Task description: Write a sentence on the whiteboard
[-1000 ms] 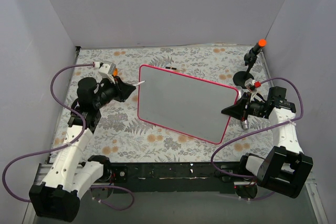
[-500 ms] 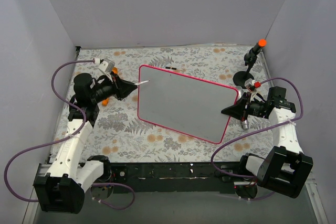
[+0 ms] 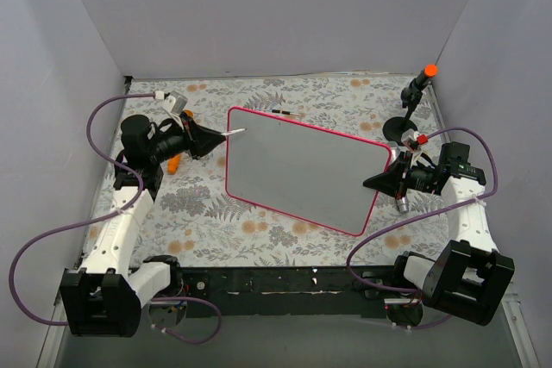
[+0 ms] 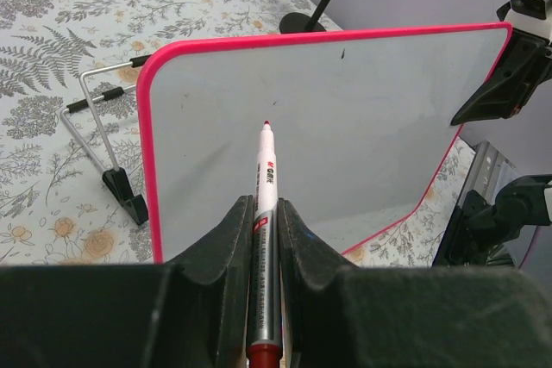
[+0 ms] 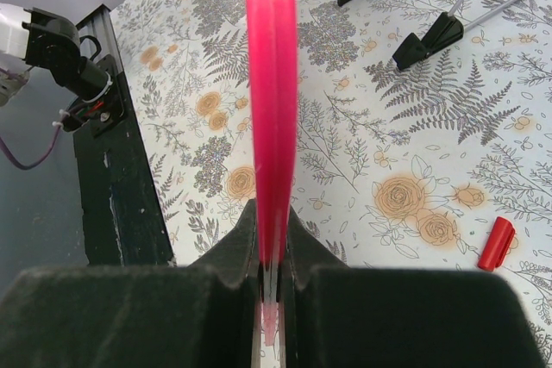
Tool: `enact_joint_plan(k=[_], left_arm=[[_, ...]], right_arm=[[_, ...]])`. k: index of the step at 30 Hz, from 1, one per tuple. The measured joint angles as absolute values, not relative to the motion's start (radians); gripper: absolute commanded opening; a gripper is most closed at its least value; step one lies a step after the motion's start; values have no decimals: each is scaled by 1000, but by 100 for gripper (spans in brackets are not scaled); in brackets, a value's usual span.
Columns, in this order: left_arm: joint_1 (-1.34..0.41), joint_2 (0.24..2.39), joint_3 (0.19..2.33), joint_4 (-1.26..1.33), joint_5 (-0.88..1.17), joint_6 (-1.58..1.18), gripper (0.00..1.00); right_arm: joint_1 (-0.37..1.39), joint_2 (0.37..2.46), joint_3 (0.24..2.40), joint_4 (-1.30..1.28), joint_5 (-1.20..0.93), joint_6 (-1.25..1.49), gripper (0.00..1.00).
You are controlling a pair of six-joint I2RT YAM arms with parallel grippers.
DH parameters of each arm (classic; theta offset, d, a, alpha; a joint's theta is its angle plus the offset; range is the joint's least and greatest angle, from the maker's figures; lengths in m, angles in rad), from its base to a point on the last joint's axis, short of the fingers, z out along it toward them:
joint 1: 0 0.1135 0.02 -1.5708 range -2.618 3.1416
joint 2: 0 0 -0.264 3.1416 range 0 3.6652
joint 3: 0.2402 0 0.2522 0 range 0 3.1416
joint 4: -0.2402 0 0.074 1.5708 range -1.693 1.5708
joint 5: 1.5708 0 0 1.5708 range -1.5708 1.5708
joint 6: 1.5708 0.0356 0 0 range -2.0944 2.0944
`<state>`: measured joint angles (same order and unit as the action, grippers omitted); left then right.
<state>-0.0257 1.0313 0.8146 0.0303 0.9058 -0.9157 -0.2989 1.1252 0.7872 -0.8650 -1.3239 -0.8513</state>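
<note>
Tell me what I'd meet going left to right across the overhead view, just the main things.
The left claw, shut on the marker → whiteboard → right claw, shut on the whiteboard's right edge.

Top view high, looking down; wrist views close; all share whiteboard [image 3: 302, 170]
</note>
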Motion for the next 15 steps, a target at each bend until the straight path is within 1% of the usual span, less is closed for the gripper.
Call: enact_joint_plan(k=[15], left_arm=[[-8, 1119, 850, 80, 952, -931, 0]], right_arm=[[-298, 1126, 787, -865, -1324, -859, 1]])
